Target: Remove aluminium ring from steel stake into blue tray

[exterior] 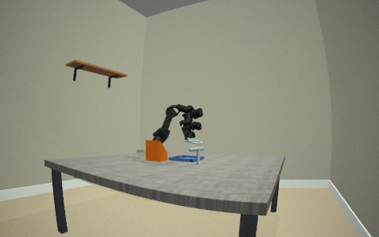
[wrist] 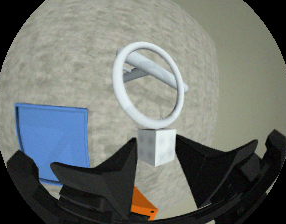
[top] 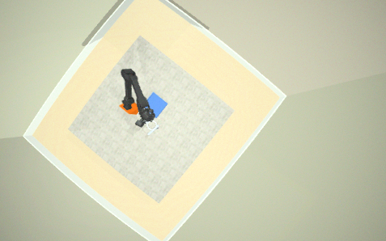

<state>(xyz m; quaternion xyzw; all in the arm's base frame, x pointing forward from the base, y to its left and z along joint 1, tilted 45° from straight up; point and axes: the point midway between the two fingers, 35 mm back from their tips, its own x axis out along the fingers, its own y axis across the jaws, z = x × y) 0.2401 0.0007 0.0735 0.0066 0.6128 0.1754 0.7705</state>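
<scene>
Plain greenish walls stand behind the grey desk [top: 181, 133] [exterior: 138, 171] [wrist: 54, 60]. Held in the claw [top: 149, 121] [exterior: 187, 138] [wrist: 156, 150] is the pale block-shaped tab [wrist: 157, 146], its flat faces probably the best place to grip. Outward from it the ring [top: 147, 125] [exterior: 195, 141] [wrist: 120, 95] hangs above the cross-bar [top: 153, 130] [exterior: 196, 149] [wrist: 151, 70], apart from it and off the stake [exterior: 198, 157]. Aluminium should be light, stiff and hardly fragile, though smooth; held at one edge, it could pivot. Beyond, the blue tray [top: 156, 105] [exterior: 174, 159] [wrist: 54, 142] lies on the desk, awaiting a level lowering.

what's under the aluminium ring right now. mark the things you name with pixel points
Below the aluminium ring [exterior: 195, 141] [wrist: 118, 90] is the steel stake [exterior: 198, 156] [wrist: 153, 70], its cross-bar partly visible through the opening in the wrist view. The ring's rim covers parts of the bar there.
</scene>
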